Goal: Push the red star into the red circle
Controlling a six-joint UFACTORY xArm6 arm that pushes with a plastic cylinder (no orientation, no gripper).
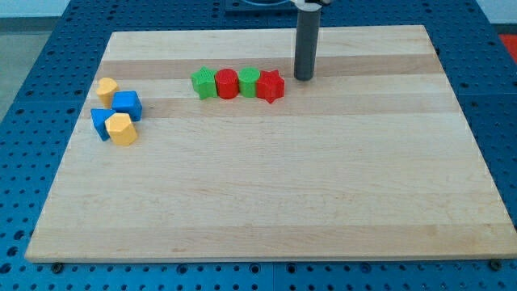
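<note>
A row of four blocks lies near the view's top centre: a green star, the red circle, a green block and the red star, each touching its neighbour. The green block sits between the red star and the red circle. My tip rests on the board just to the right of the red star, a small gap apart from it.
At the view's left is a cluster: a yellow block, a blue block, another blue block and a yellow block. The wooden board lies on a blue perforated table.
</note>
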